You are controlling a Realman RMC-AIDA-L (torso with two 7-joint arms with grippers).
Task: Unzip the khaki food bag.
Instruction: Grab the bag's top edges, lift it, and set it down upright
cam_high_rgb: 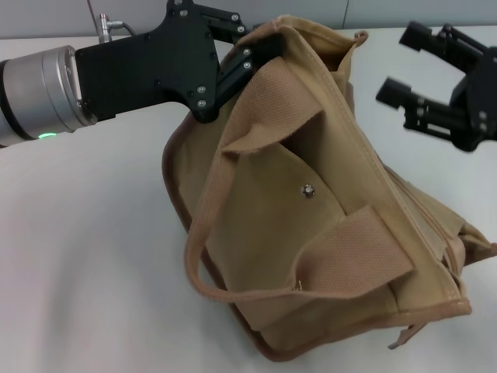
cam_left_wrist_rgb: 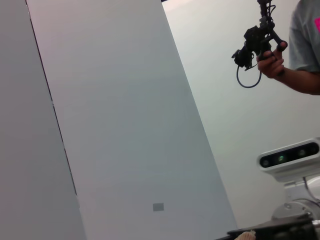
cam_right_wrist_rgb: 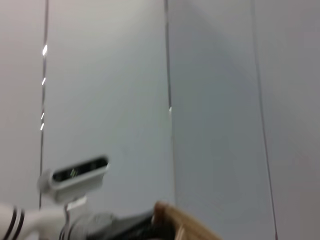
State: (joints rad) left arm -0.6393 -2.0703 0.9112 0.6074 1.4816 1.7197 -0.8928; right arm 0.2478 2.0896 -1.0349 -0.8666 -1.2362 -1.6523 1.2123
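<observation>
Bag (cam_high_rgb: 311, 225) corner sits pinched in my left gripper (cam_high_rgb: 250, 48), jaws closed on the far upper edge, which I judge anchors the fabric so the zipper (cam_high_rgb: 425, 221) can run against tension. My right gripper (cam_high_rgb: 404, 66) hangs spread open, empty, just beyond the bag's right side, near the zipper line. The bag is held up by its pinched corner, long axis running from far-left to near-right, snap (cam_high_rgb: 308, 189) pocket facing up.
</observation>
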